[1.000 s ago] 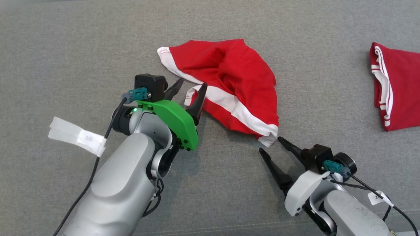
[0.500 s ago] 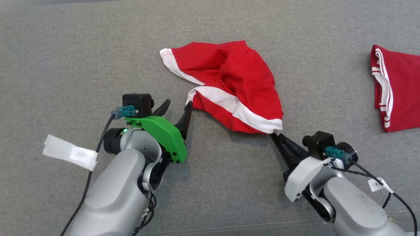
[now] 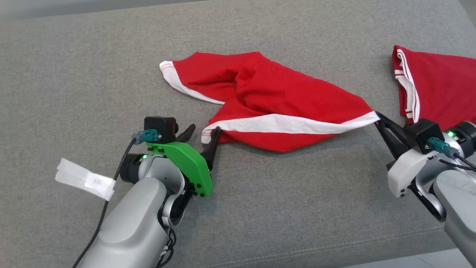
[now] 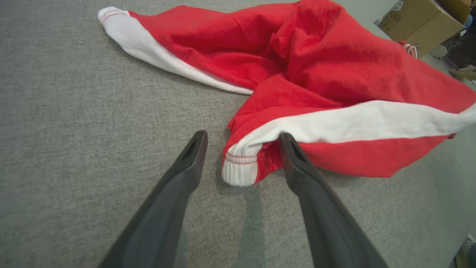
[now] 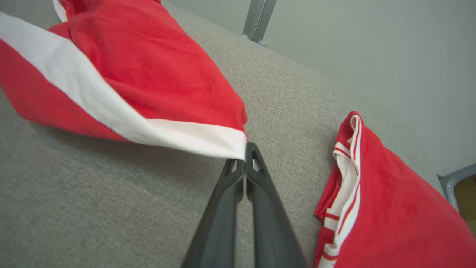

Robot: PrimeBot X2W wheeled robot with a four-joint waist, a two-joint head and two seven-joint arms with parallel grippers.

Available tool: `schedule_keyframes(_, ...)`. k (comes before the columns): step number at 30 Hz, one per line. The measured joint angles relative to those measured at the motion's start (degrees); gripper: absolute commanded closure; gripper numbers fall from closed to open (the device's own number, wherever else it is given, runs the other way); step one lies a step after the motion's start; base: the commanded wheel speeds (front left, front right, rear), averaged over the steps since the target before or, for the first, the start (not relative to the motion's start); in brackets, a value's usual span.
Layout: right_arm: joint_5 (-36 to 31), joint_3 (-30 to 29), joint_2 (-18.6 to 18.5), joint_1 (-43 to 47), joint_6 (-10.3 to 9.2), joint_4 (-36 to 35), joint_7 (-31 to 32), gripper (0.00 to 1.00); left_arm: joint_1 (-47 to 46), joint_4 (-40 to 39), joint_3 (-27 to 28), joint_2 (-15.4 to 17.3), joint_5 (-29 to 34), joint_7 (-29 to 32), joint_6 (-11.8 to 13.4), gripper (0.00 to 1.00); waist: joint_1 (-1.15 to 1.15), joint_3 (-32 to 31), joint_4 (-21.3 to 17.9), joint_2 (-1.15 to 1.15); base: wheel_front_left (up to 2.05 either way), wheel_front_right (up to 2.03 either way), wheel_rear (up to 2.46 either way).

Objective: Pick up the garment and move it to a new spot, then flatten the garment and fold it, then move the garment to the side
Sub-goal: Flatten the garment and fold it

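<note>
One garment [image 3: 282,100] stretches left to right; right fingers [image 5: 227,212] pinch its corner, left fingers [image 4: 174,193] spread

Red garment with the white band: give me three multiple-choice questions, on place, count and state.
1. Where is the folded red-and-white garment from the crumpled red fabric garment with the white band? A robot's left B robot's right C beneath it
2. Red garments on the grey fabric surface? A two B one C three
3. Jaws of the right gripper? A wide open B shut on nothing C shut on the crumpled garment's corner
B, it lies rightward in the head view; A, two show; C, jaws meet on its white-banded corner.
</note>
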Motion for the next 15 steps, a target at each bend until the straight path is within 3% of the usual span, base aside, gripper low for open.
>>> schedule_keyframes(7,-0.3,-0.4,-2.7,0.2,0.51,0.1,1.4,1.00,1.1,0.1,-4.2,0.1,0.8,1.2,-3.3,0.00,0.00,-0.1,-1.3,0.00,0.00,0.00,0.00)
schedule_keyframes(15,1.8,-0.5,-2.5,1.6,1.01,-0.8,2.0,1.00,1.8,0.5,-4.5,1.6,1.8,0.9,-3.3,0.00,0.00,0.1,-0.9,0.00,0.00,0.00,0.00)
